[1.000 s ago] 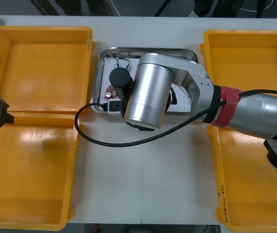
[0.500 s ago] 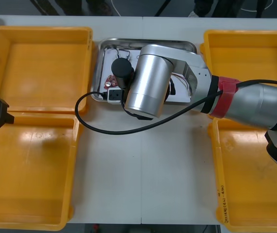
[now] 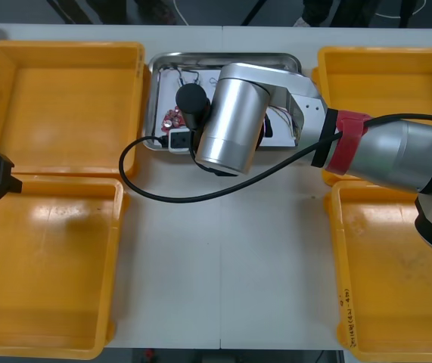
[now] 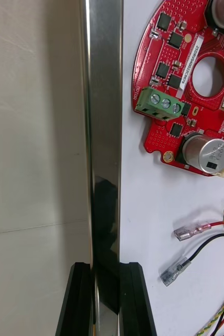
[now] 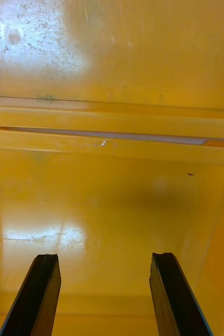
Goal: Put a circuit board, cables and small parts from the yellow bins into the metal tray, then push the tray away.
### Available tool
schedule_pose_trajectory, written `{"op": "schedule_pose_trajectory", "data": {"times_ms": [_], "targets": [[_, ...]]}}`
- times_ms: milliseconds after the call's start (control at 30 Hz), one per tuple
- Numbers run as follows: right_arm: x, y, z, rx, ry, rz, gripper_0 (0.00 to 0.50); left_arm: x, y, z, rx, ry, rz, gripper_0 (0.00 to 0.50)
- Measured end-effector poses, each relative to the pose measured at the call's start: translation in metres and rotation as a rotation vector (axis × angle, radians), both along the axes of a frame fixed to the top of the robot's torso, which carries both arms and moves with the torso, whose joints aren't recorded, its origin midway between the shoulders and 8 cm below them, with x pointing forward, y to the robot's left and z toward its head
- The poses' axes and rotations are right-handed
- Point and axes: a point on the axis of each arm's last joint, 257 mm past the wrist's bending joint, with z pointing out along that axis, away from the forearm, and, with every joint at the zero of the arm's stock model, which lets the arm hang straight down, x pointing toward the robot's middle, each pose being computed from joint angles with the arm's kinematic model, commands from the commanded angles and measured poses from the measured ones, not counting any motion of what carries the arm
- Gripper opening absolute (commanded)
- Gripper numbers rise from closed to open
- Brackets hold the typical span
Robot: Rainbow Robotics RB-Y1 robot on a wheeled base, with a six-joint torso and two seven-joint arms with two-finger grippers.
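The metal tray [image 3: 231, 56] lies between the yellow bins toward the table's far edge, mostly covered by my right arm [image 3: 231, 125]. My right gripper [image 4: 106, 294] is shut on the tray's shiny rim [image 4: 104, 131], one finger outside it and one inside. On the tray's white floor lie a round red circuit board [image 4: 185, 89] and red, black and yellow cables [image 4: 206, 247] with clear connectors. A piece of the board [image 3: 172, 119] shows beside the wrist. My left gripper [image 5: 106, 294] hangs open with nothing between its fingers, above the left bins.
Two yellow bins [image 3: 68, 106] [image 3: 45, 265] stand on the left and two [image 3: 386, 91] [image 3: 397, 272] on the right. The arm's own black cable [image 3: 163, 197] loops over the bare table in front of the tray. The seam between the left bins [image 5: 112, 131] lies beyond the left fingers.
The tray has slid toward the table's far edge with my right gripper holding its rim. The left arm has stayed still.
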Motion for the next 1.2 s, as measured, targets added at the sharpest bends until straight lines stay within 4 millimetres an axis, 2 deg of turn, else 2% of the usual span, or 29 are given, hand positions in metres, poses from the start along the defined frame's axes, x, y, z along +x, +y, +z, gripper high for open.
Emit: {"op": "schedule_pose_trajectory", "data": {"times_ms": [500,1200], "targets": [[0.028,0.002,0.014,0.017,-0.041,-0.020,0.000,0.000,0.000,0.000,0.000,0.000,0.000,0.500],[0.056,-0.004,0.017,0.041,-0.066,-0.013,0.000,0.000,0.000,0.000,0.000,0.000,0.000,0.500]]}}
